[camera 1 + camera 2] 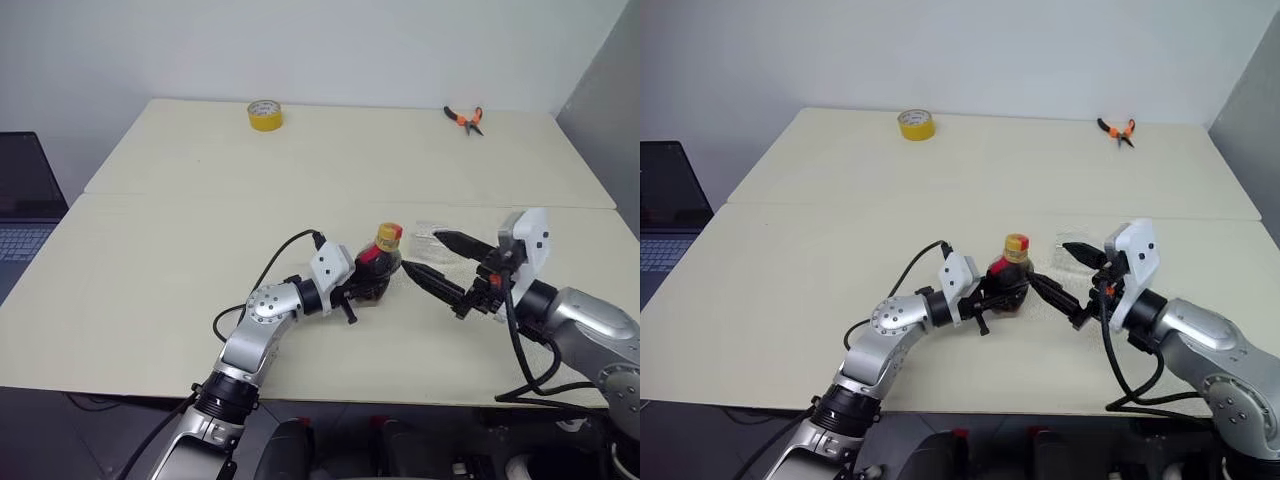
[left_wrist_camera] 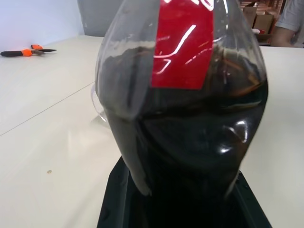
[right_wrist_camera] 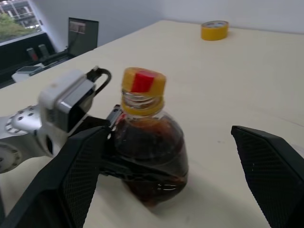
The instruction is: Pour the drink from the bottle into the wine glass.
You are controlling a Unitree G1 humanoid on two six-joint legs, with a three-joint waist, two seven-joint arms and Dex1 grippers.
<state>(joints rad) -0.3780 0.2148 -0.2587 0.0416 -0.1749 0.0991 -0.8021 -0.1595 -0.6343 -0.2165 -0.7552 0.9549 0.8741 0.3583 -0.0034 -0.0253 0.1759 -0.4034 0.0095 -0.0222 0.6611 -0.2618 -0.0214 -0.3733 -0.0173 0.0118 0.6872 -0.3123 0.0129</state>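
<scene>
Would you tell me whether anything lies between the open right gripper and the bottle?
Nothing: in the right wrist view, bare table separates the right gripper from the bottle, which the left gripper holds.

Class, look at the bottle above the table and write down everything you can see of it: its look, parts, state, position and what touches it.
The bottle is small, squat and round-bodied, of clear plastic, filled almost to the shoulder with a dark, nearly black drink. A red strip runs down one side of it from the neck, and a yellow-orange screw cap with a red sticker is on. It is held slightly tilted above the pale table, near the front edge. The left gripper is shut on its body; the open right gripper faces it without touching.
</scene>
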